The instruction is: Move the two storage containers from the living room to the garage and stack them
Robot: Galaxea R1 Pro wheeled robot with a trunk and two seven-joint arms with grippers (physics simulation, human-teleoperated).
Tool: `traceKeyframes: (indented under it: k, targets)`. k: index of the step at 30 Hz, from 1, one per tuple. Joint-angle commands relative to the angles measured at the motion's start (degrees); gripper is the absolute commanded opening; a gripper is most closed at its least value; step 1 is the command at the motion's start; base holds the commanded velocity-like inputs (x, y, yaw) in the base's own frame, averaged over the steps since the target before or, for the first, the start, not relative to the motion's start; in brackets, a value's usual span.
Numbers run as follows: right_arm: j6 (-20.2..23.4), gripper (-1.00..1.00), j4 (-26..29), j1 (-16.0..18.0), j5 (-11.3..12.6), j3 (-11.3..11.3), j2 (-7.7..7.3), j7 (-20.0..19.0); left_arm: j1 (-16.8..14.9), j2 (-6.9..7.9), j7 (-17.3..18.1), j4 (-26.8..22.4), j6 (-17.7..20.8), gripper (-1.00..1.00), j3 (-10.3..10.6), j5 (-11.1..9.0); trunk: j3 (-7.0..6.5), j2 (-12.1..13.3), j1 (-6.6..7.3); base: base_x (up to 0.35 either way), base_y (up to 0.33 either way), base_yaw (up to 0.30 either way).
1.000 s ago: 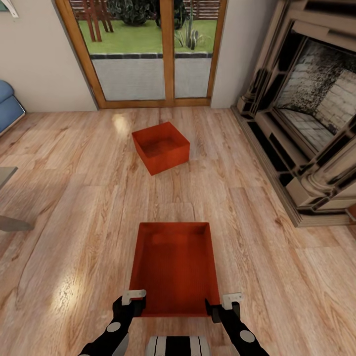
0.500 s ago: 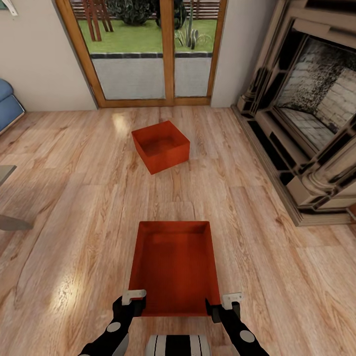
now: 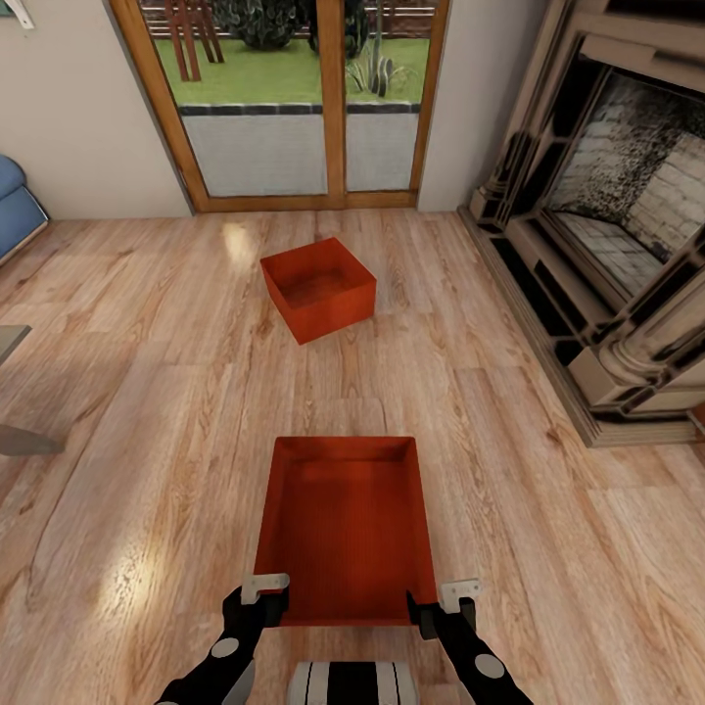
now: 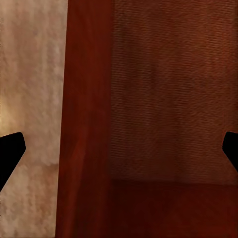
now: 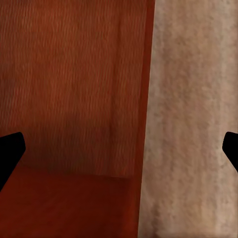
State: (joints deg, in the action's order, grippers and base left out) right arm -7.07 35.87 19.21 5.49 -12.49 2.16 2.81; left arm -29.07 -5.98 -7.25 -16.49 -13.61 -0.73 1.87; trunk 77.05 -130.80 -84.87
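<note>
Two orange-red storage containers stand on the light wood plank floor (image 3: pixel 147 441) of the living room. The near container (image 3: pixel 345 529) lies straight in front of me. The far container (image 3: pixel 318 289) sits turned at an angle, closer to the glass doors. My left gripper (image 3: pixel 262 599) is at the near container's near left corner, and my right gripper (image 3: pixel 443 607) is at its near right corner. In the left wrist view the left gripper (image 4: pixel 119 153) is open and straddles the left wall (image 4: pixel 87 124). In the right wrist view the right gripper (image 5: pixel 119 153) is open astride the right wall (image 5: pixel 144 99).
A brick fireplace (image 3: pixel 617 215) with a stepped surround juts out along the right side. Wood-framed glass doors (image 3: pixel 294 108) close the far wall. A blue sofa (image 3: pixel 15 206) and a grey furniture edge (image 3: pixel 15 392) show at the left.
The whole head view has shifted slightly, so both containers sit a little higher in it. Both grippers hold the same place at the near container's corners.
</note>
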Motion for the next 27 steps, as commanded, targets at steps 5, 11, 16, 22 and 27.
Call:
traceKeyframes:
  k: [5,11,16,22,27]
  targets:
    - [-0.23,1.0,-0.03,0.04,0.58,-0.31,-0.05,0.29,-0.03,0.0,-0.22,0.05,-0.19,1.0,-0.06,0.23,0.03,-0.01,0.01,0.0,0.0,0.0]
    - [-0.23,1.0,-0.01,0.04,0.58,-0.31,-0.05,0.29,-0.03,-0.05,-0.22,0.05,-0.19,1.0,-0.06,0.22,0.03,-0.01,0.01,0.0,0.0,0.0]
    - [-0.24,1.0,-0.01,0.04,0.58,-0.29,-0.05,0.29,-0.03,-0.02,-0.23,0.05,-0.19,1.0,-0.06,0.15,0.21,-0.41,-0.21,0.0,0.0,0.0]
    - [-0.25,1.0,-0.02,0.04,0.58,-0.31,-0.05,0.28,-0.03,0.0,-0.23,0.05,-0.19,1.0,-0.06,0.15,0.39,-0.81,-0.43,0.0,0.0,0.0]
    - [-0.45,1.0,-0.02,0.04,0.58,-0.32,-0.05,0.32,-0.03,0.01,-0.24,0.05,-0.19,1.0,-0.06,0.15,0.39,-0.81,-0.43,0.0,0.0,0.0]
